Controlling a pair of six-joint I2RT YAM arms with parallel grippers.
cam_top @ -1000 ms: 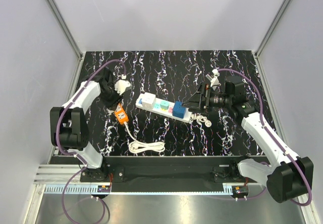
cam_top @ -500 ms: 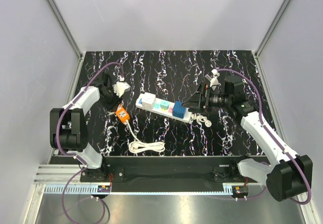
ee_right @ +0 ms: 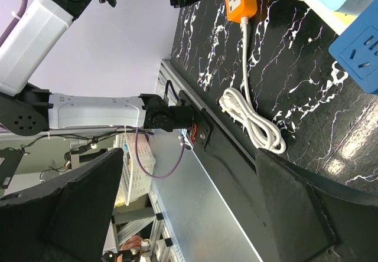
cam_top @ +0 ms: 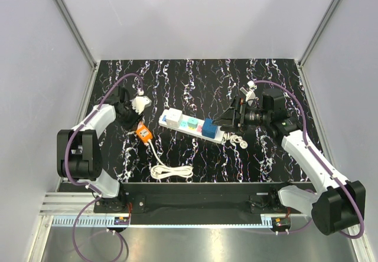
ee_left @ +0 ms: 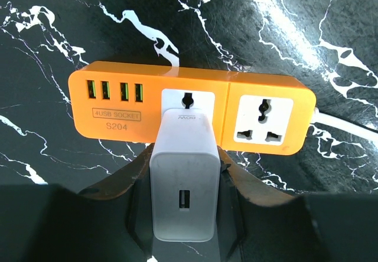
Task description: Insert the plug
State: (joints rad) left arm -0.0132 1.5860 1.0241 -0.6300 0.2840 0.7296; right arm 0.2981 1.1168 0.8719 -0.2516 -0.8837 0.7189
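A royal-blue cube sits on the white power strip [cam_top: 183, 127] near its right end; its corner also shows in the right wrist view. My right gripper [cam_top: 229, 120] hovers just right of it, open and empty, as the right gripper [ee_right: 195, 215] shows. My left gripper [cam_top: 134, 104] is shut on the plug, a white USB charger [ee_left: 183, 179], as the left gripper [ee_left: 184, 215] shows. The charger points at the left outlet of the orange socket block [ee_left: 118, 108]. From above, the charger [cam_top: 142, 101] is against the orange block [cam_top: 142, 133].
A pale teal cube [cam_top: 191, 123] and a white cube [cam_top: 172, 117] also sit on the strip. The orange block's white cord lies coiled [cam_top: 171, 171] near the front edge. A small white object [cam_top: 238, 138] lies right of the strip. Grey walls enclose the table.
The left arm has shifted slightly to the left, carrying the white charger with it. The right arm and the blue cube have not moved.
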